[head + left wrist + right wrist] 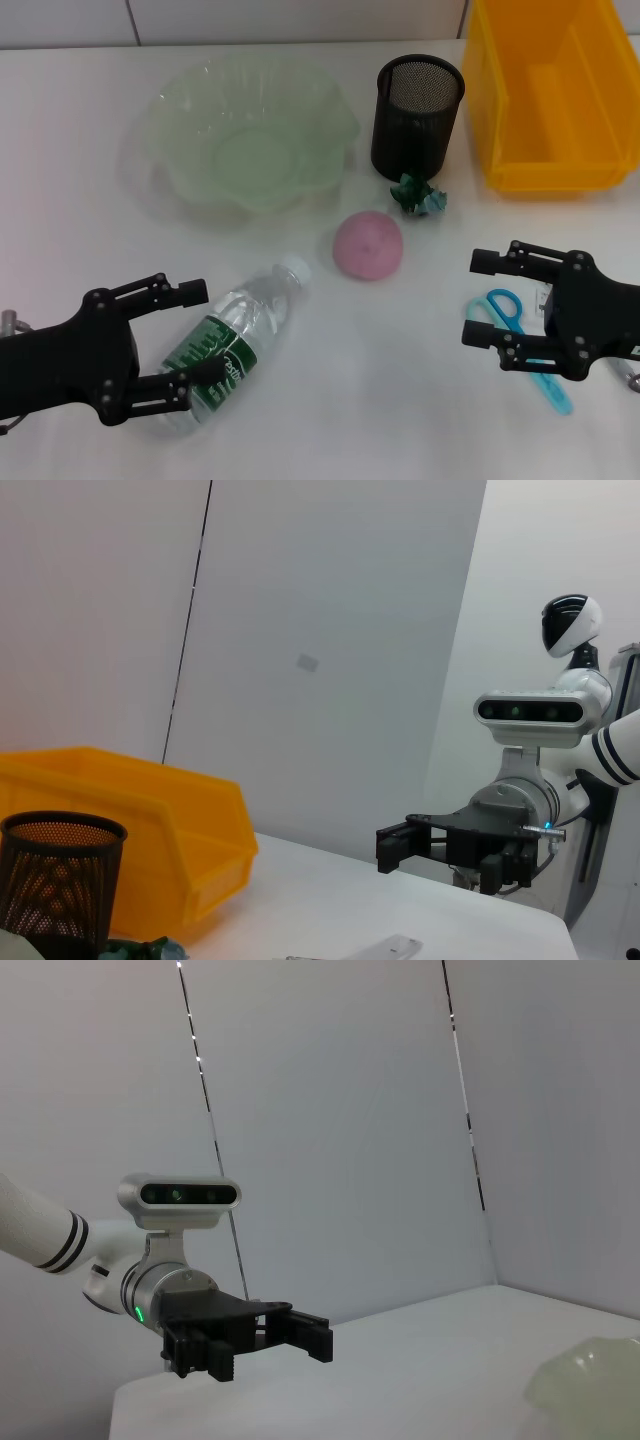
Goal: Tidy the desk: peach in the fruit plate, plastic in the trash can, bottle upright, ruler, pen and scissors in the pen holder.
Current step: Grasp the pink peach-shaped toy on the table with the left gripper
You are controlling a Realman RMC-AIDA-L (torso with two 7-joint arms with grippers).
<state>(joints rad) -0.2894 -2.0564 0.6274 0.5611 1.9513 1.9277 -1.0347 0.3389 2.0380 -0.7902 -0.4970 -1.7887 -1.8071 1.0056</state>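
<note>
The bottle (228, 347) lies on its side on the table (400, 400), long axis from 7 o'clock to 1 o'clock, cap toward the peach (368, 245). The left gripper (195, 335), jaws apart, hovers above its base; the right gripper (480, 298), also apart, hovers near the scissors (520, 335).
</note>
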